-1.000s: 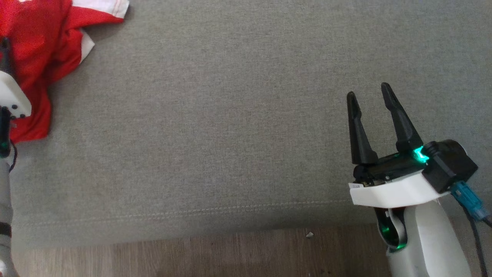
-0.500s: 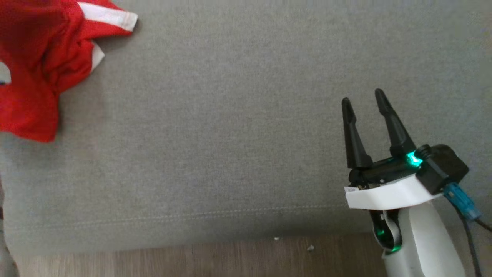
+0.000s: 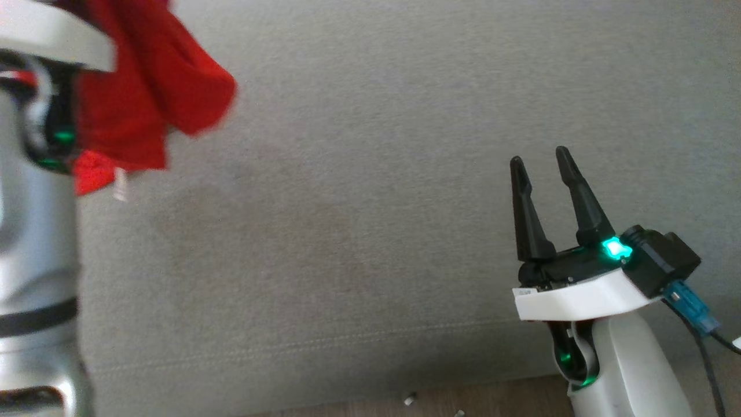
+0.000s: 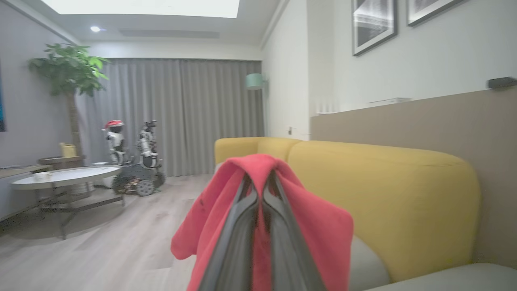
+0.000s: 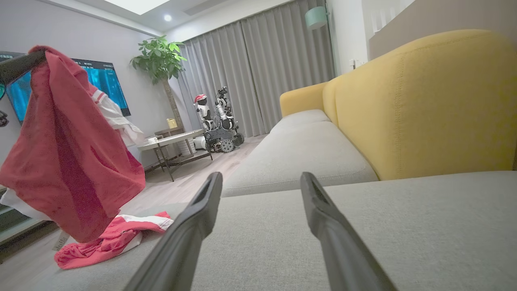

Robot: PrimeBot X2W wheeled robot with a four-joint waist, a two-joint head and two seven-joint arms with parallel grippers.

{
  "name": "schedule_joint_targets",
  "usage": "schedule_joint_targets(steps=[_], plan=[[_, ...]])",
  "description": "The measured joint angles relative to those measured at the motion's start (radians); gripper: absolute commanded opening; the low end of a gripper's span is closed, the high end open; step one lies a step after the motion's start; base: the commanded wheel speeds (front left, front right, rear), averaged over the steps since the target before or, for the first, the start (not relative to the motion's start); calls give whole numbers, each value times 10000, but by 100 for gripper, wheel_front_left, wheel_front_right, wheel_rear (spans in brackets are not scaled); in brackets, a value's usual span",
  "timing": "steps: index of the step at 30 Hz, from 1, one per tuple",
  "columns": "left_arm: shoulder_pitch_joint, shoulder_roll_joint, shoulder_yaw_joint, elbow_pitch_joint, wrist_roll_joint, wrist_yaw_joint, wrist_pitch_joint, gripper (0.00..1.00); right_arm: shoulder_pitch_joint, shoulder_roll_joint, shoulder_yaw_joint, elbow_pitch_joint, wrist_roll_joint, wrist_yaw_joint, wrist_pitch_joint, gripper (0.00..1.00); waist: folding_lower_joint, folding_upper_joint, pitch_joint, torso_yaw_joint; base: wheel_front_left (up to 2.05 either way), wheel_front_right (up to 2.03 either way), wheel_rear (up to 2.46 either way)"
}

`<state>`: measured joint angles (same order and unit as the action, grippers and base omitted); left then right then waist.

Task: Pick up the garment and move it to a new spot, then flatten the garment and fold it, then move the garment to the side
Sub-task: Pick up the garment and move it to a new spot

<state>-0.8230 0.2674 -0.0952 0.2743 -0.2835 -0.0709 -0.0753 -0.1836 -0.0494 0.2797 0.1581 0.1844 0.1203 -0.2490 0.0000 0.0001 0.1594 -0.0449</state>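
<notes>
Surface: grey sofa seat (image 3: 370,174) with yellow backrest (image 5: 424,101). Room: wooden floor (image 4: 101,242), round table (image 4: 60,176), grey curtains (image 4: 181,113) and a potted plant (image 4: 68,72).

The left gripper (image 4: 260,190) is clamped on the red garment (image 5: 68,161), which hangs above the seat. Another red garment (white-trimmed) lies on the seat near the edge toward the floor.

The right gripper (image 3: 541,168) hovers over the seat, fingers apart, holding nothing.

Obscured: cloth covers the left fingertips. In the head view the left forearm (image 3: 35,231) is blurred and hides part of the garment.

White forearm (image 3: 631,359), black right gripper (image 3: 539,157), green light (image 3: 615,248).
</notes>
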Motion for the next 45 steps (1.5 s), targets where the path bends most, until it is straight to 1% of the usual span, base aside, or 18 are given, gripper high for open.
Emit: schedule_joint_targets(steps=[5, 8, 9, 12, 14, 16, 18, 23, 24, 25, 29, 32, 35, 38, 40, 42, 45], plan=[[402, -836, -842, -1137, -318, -6, 1020, 0, -4, 0, 81, 25, 174, 0, -13, 100, 0, 0, -176, -561, 0, 0, 0], [599, -1335, -1252, -1509, -548, 21, 1494, 0, -19, -2, 73, -54, 251, 0, -13, 100, 0, 0, -203, -969, 0, 0, 0], [599, -1335, -1252, -1509, -548, 21, 1494, 0, -19, -2, 73, -54, 251, 0, -13, 100, 0, 0, -203, -969, 0, 0, 0], [639, -1772, -1655, -1695, -616, 161, 1670, 0, -50, 0, 90, -180, 433, 0, -15, 100, 0, 0, -165, -1409, 0, 0, 0], [632, -1870, -1835, -1624, -510, 272, 1593, 0, -61, -2, 123, -261, 546, 0, -15, 100, 0, 0, -90, -1709, 0, 0, 0], [628, -1889, -1810, -1120, -499, 389, 1440, 0, -153, -4, 268, -311, 662, 0, -15, 100, 0, 0, 19, -2011, 0, 0, 0], [634, -1806, -1797, -280, -291, 510, 1206, 0, -365, -10, 487, -384, 759, 0, -15, 100, 0, 0, 157, -2296, 0, 0, 0], [639, -1277, -1778, 2036, 215, 639, 608, 0, -742, -17, 725, -614, 1055, 0, -59, 100, 0, 0, 578, -2886, 0, 0, 0], [639, -1156, -1776, 2506, 299, 656, 520, 13, -745, -17, 752, -629, 1091, 0, -59, 100, 0, 0, 664, -2978, 0, 0, 0], [638, -1016, -1801, 2955, 445, 748, 439, 100, -745, -17, 771, -639, 1122, 0, -59, 100, 0, 0, 748, -3061, 0, 0, 0], [603, -617, -1787, 4230, 809, 986, -109, 100, -746, -17, 773, -646, 1129, 0, -59, 100, 0, -1, 997, -3275, 0, 0, 0], [504, -608, -1636, 4577, 721, 986, -665, 100, -745, -17, 702, -642, 1127, 0, -59, 100, 0, -1, 1000, -3205, 0, 0, 0], [384, -606, -1522, 4591, 608, 976, -1195, 100, -737, -17, 581, -571, 1093, 0, -59, 100, 0, -1, 841, -2974, 0, 0, 0], [497, -627, -1413, 4171, 420, 978, -1513, 100, -641, -17, 339, -431, 974, 0, -59, 100, 0, -1, 587, -2671, 0, 0, 0], [837, -723, -1256, 3599, 211, 974, -1645, 100, -499, -17, 105, -311, 857, 0, -59, 100, 0, -1, 389, -2420, 0, 0, 0], [1458, -819, -1227, 2991, 44, 913, -1657, 100, -293, -17, -98, -161, 652, 0, -59, 100, 0, -1, 182, -2141, 0, 0, 0], [2876, -899, -1281, 2040, -27, 913, -1730, 100, 57, -17, -330, 2, 407, 0, -59, 100, 0, -1, -135, -1680, 0, 0, 0]])
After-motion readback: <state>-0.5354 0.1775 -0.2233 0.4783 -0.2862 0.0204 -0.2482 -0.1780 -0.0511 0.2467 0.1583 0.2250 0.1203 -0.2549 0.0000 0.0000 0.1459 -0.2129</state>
